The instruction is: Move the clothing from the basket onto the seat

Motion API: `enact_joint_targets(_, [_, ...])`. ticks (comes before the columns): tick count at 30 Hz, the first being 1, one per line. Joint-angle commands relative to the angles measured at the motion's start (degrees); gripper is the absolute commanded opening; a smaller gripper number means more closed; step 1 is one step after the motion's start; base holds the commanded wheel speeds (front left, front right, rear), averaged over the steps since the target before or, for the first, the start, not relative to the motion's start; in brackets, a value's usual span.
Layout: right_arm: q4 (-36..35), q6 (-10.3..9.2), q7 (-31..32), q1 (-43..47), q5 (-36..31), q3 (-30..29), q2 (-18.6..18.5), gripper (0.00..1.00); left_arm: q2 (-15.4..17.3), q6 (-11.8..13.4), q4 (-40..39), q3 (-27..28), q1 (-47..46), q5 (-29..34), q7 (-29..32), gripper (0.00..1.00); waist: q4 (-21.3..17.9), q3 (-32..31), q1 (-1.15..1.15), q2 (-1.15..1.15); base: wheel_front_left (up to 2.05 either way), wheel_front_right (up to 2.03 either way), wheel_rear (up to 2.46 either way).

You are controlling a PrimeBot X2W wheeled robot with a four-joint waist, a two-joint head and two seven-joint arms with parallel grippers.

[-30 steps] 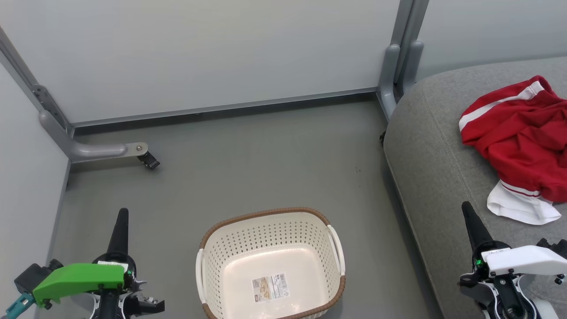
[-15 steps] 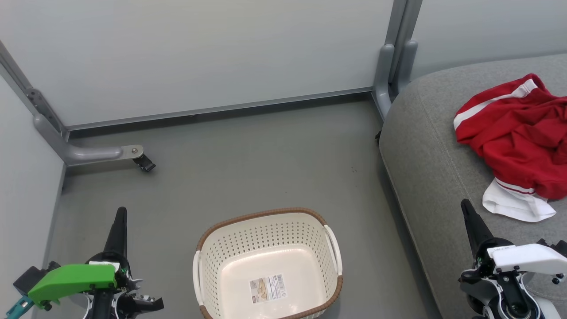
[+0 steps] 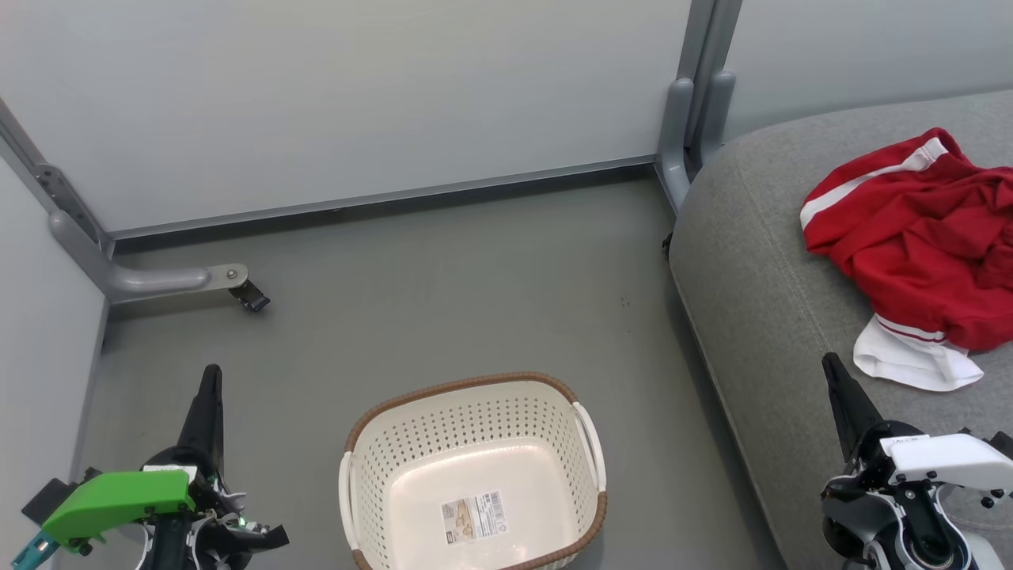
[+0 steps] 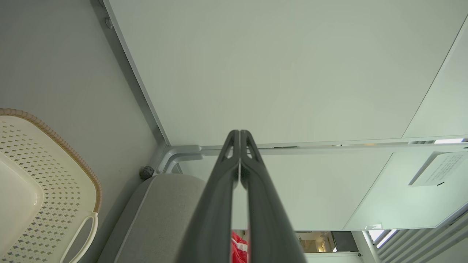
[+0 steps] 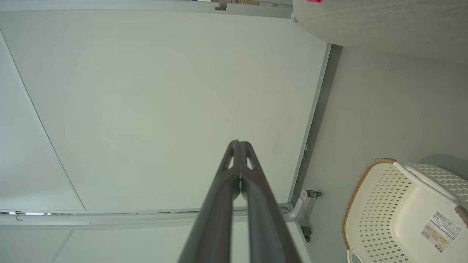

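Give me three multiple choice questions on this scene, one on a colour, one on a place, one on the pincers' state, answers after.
1. What colour is the rim of the basket? A brown; B blue; C green.
2. Where is the clothing? A inside the basket; B on the seat; C draped over the basket's handle.
3. How are the left pincer and right pincer? A both wide open; B both shut, empty; C both shut on the clothing.
Answers: 1 A, the woven-look rim is brown. 2 B, the red heap lies on the grey seat. 3 B, each wrist view shows it pressed closed with nothing between.
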Motion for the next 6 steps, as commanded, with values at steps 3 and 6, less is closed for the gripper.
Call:
enact_joint_targets(3, [0.2,-0.02,0.4,-0.6,1.0,-0.2,-0.4,0.0,0.1,-0.3,-0.1,0.3,-0.7,-1.2,0.3,0.0,-0.1,0.0,0.0,0.0,0.0,0.0,0.0])
enact_joint_targets(6, [0.2,-0.02,0.4,-0.5,1.0,-0.2,-0.4,0.0,0.1,-0.3,-0.1,0.3,-0.7,-1.2,0.3,0.0,-0.1,0.0,0.0,0.0,0.0,0.0,0.0])
